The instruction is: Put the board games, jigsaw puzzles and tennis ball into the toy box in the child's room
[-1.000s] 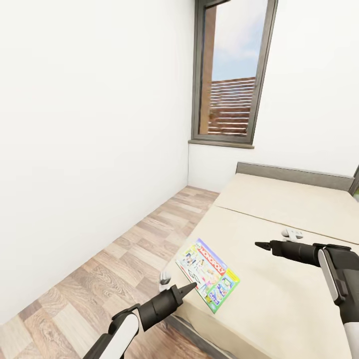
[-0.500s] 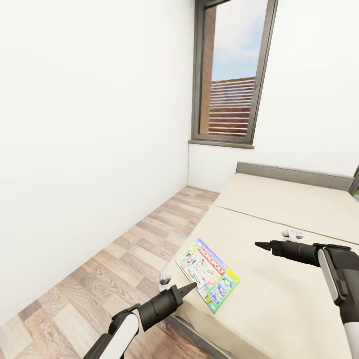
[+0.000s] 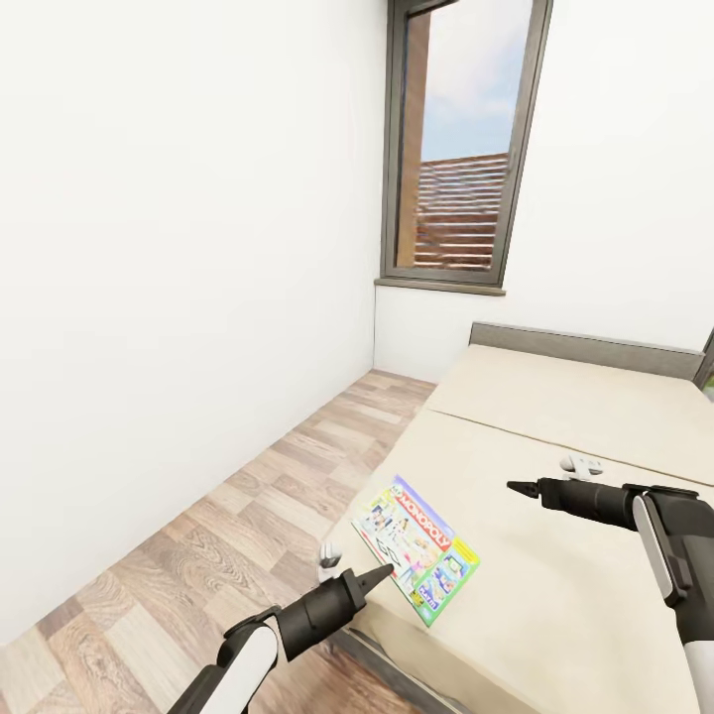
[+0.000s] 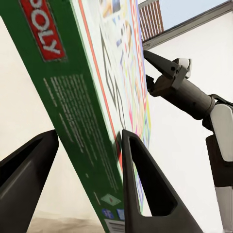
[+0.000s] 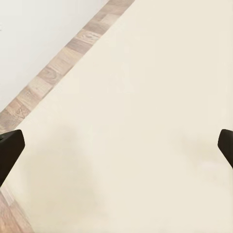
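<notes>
White walls enclose a narrow room with a wood plank floor [image 3: 248,516] at about 8 o'clock in the head view and a tall dark-framed window [image 3: 459,149] at 12 o'clock, through which a slatted fence and blue sky show. A wide bed [image 3: 555,595] with a plain beige cover runs from the lower centre out to 3 o'clock; its grey headboard is cut off at the right edge.

One board game [image 3: 416,546], a thin flat box with a green border and cartoon artwork, is held by the left hand above the bed near its left edge, at about 6 o'clock from the picture's centre. Red lettering on it reads "MONOPOLY"; in the left wrist view only "POLY" [image 4: 46,29] is readable, and small white print on the green side is too fine to read.

The left hand [image 3: 375,573] reaches the box's near edge from 7 o'clock. In the left wrist view its two dark fingers [image 4: 145,189] stand apart with the box's edge between them, holding the box.

The right hand [image 3: 516,487] hovers above the bed at 4 o'clock, well apart from the box, with a small white-grey part [image 3: 580,463] just beyond it. In the right wrist view its fingertips [image 5: 10,148] sit at opposite picture edges, spread wide, with bare bed cover between them.
</notes>
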Tool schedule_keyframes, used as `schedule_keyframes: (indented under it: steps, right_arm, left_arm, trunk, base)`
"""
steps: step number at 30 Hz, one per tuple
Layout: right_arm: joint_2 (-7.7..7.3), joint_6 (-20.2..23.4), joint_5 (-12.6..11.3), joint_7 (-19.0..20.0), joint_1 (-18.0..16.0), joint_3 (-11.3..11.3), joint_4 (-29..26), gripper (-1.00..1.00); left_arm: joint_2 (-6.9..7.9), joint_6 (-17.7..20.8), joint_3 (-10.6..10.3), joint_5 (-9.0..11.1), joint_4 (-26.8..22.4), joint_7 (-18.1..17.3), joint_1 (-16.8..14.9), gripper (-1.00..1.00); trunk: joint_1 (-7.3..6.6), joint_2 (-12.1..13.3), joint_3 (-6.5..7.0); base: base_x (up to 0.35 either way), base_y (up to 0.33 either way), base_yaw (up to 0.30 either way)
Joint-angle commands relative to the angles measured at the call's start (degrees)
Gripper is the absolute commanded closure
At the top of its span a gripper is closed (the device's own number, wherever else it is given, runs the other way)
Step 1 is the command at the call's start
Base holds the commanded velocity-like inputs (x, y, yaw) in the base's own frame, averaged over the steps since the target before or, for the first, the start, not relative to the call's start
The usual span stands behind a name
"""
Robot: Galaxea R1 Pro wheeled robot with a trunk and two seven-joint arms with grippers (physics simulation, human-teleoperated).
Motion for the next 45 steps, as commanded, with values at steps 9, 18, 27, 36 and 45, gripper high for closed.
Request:
schedule_keyframes:
  steps: [9,18,27,36,45]
  right_arm:
    - [0.22,2.64,0.56,2.71,0.58,1.04,-0.49,-1.0]
    - [0.31,3.36,0.94,5.6,0.75,1.37,-0.57,-1.0]
    - [0.41,3.5,1.04,8.88,0.78,1.47,-0.46,-1.0]
    - [0.44,3.54,1.07,9.0,0.79,1.5,-0.42,-1.0]
    - [0.44,3.55,1.0,9.11,0.8,1.5,-0.41,-1.0]
  left_arm:
    - [2.71,0.93,-1.13,0.48,-1.26,0.33,-2.08,1.0]
    - [3.94,0.98,-1.29,0.54,-1.52,0.27,-2.5,1.0]
    - [4.19,0.98,-1.32,0.54,-1.57,0.25,-2.59,1.0]
    - [4.26,0.99,-1.32,0.59,-1.58,0.25,-2.61,1.0]
    - [4.5,1.07,-1.36,0.6,-1.58,0.17,-2.62,1.0]
  trunk:
    - [-0.01,-0.03,-0.06]
    - [-0.01,-0.03,-0.06]
    - [-0.01,-0.03,-0.06]
    - [-0.01,-0.03,-0.06]
    - [-0.01,-0.03,-0.06]
  base:
    - [0.0,0.0,0.0]
    - [0.0,0.0,0.0]
    - [0.0,0.0,0.0]
    - [0.0,0.0,0.0]
    - [0.0,0.0,0.0]
